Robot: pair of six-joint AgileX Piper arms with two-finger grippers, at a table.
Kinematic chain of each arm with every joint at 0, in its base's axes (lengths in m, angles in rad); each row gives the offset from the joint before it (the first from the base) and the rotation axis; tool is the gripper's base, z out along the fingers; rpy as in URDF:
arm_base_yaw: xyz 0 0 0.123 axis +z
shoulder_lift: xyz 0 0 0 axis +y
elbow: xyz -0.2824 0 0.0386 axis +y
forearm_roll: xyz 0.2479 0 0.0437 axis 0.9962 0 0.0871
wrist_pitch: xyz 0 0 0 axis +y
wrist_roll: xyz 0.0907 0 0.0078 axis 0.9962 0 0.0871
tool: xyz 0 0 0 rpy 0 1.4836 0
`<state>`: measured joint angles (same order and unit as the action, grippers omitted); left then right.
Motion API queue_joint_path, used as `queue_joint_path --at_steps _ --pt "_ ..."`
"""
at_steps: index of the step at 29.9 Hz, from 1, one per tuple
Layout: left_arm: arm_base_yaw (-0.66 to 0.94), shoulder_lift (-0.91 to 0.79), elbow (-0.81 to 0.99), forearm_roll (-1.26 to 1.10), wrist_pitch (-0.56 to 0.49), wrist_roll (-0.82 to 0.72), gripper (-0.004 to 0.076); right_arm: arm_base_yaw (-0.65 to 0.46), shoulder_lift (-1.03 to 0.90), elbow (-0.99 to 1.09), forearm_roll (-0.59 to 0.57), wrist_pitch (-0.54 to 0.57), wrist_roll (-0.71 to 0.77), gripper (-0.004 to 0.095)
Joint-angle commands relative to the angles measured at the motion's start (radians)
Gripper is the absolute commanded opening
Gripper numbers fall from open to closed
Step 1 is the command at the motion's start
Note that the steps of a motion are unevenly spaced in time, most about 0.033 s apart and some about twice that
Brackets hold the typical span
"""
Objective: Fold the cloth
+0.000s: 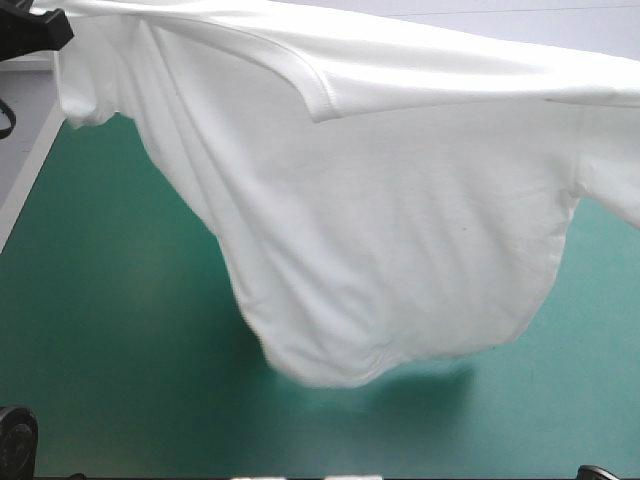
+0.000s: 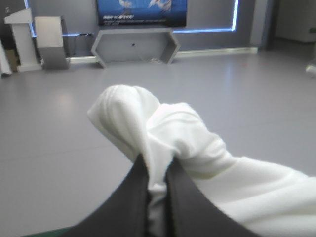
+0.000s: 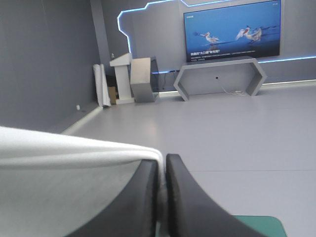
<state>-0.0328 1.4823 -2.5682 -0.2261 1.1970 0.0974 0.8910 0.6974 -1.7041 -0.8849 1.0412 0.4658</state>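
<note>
- T-shirt [image 1: 400, 250]: lifted, spread wide, hanging above the teal-green worktop [image 1: 120, 350].
- Left hand [image 2: 158, 166]: clenched on bunched T-shirt fabric.
- Right hand [image 3: 163, 161]: clenched on T-shirt edge.

The table [image 1: 110, 300] lay under its teal-green cover [image 1: 540, 410], which looked smooth and flat wherever it showed, along the left side and the near edge. A pale rim [image 1: 30, 175] ran slantwise along the cover's left edge. A soft dark shadow [image 1: 420, 385] fell on the cover toward the near edge. The right wrist view caught one small patch of the cover.
</note>
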Motion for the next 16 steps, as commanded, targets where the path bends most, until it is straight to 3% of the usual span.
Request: queue_joint_path --at_steps 1,7,9,11,16 --pt "0.016 -0.016 -0.005 0.157 -0.002 0.020 -0.0010 -0.009 0.150 -0.129 -0.157 -0.020 -0.066 -0.0018" --pt "0.016 -0.001 0.085 0.173 -0.035 0.041 -0.0010 -0.016 0.453 -0.322 -0.356 0.096 -0.077 -0.0018" --pt "0.016 0.012 0.127 0.130 -0.068 0.051 -0.0010 -0.049 0.544 -0.392 -0.353 0.101 -0.109 -0.0018" --pt "0.016 0.038 0.157 0.072 -0.092 0.065 -0.0010 -0.126 0.622 -0.460 -0.264 0.073 -0.148 -0.0018" --pt "0.016 0.155 0.207 0.120 -0.125 0.063 -0.0010 -0.507 0.839 -0.567 0.251 0.050 -0.295 -0.0018"
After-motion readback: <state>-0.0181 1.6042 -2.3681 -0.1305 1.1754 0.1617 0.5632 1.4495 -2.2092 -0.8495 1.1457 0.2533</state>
